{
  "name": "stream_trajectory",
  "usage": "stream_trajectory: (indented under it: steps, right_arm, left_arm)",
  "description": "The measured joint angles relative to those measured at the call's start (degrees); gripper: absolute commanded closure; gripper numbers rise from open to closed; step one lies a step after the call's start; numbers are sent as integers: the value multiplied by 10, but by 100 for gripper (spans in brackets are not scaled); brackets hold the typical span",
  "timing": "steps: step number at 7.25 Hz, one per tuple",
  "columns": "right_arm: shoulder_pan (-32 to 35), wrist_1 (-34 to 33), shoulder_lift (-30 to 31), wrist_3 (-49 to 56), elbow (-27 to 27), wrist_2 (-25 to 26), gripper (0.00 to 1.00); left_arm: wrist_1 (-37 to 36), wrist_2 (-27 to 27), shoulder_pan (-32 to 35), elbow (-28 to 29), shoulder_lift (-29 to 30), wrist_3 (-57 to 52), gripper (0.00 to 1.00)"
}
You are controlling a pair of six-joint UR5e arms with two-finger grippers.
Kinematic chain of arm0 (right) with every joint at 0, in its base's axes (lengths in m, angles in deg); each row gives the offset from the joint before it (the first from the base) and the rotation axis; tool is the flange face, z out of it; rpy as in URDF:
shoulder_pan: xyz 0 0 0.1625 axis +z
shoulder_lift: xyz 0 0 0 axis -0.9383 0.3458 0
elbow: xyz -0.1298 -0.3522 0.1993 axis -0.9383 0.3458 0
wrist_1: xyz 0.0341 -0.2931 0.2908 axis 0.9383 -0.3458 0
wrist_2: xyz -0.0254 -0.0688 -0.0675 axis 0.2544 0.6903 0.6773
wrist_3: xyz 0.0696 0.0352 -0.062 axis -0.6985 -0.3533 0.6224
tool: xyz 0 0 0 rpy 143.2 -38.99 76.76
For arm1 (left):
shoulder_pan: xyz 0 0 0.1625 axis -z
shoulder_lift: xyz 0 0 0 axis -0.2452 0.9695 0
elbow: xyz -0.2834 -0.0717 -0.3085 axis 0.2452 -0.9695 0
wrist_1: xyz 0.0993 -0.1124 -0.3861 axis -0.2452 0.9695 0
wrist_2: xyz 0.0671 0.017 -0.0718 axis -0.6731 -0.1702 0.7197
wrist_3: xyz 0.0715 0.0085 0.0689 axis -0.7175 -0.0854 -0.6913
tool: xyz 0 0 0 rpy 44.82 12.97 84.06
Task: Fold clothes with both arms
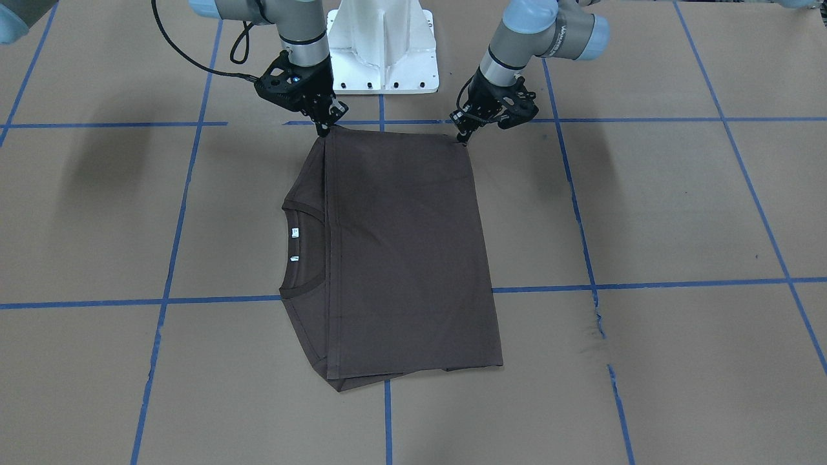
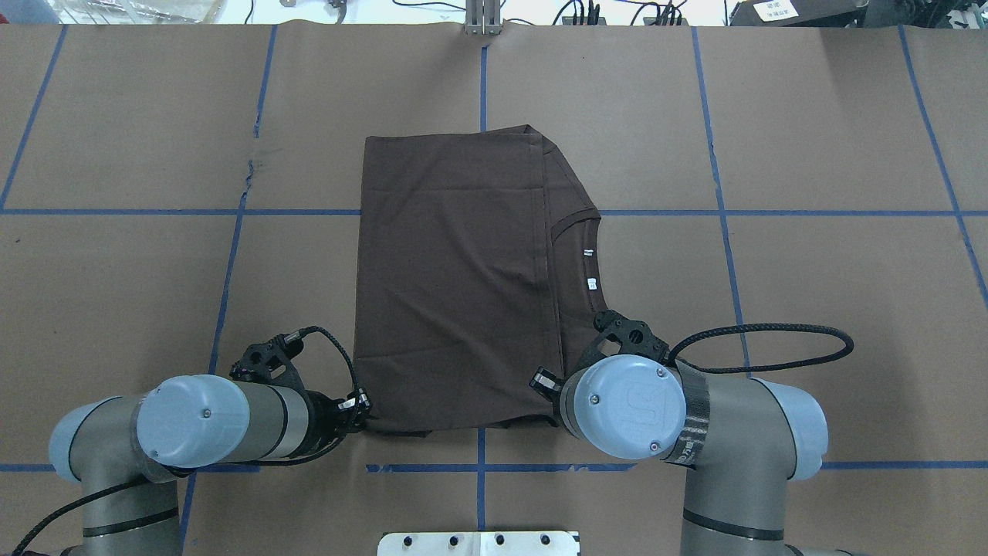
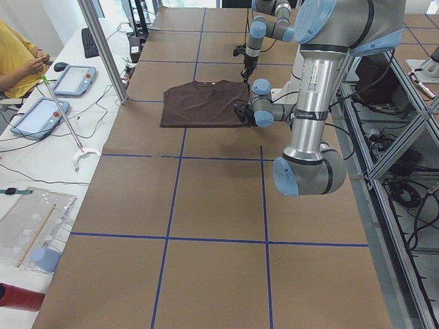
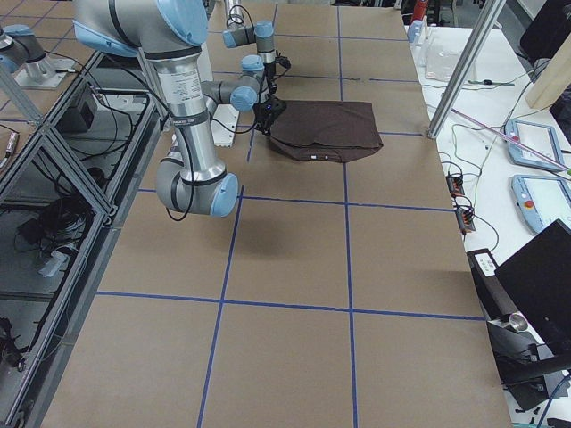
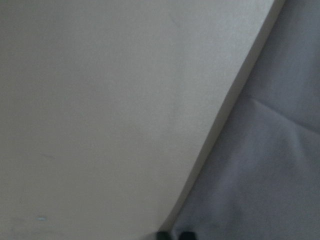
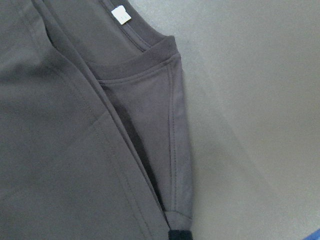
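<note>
While the jaws of left arm (image 2: 262, 421) and right arm (image 2: 625, 409) pinch its six-o'clock corners, the T-shirt (image 2: 455, 270) stretches lengthwise toward twelve o'clock.

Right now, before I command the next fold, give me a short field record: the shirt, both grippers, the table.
garment: dark brown-grey short-sleeved T-shirt, flat, folded into a rectangle
exposed: ribbed collar and white neck labels, on the robot's right side
left gripper: shut on the shirt's robot-side corner, away from the collar
right gripper: shut on the robot-side corner beside the collar
surface: brown table with blue tape grid
</note>
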Motion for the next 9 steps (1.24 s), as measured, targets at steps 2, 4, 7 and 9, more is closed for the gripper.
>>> stream_trajectory:
  steps: [2, 4, 7, 9]
  right_arm:
    - [0, 0, 0, -1, -5, 0, 100]
    - [-13, -42, 11, -6, -62, 0, 100]
    - [-13, -161, 0, -9, -157, -1, 100]
    - [50, -164, -43, 31, -107, -13, 100]
  left_arm:
    - [-25, -10, 0, -30, -1, 0, 100]
    - [-93, -11, -11, -126, -2, 10, 100]
    - [-217, -8, -27, -241, 29, 32, 100]
    - [-230, -10, 15, -184, 72, -1, 100]
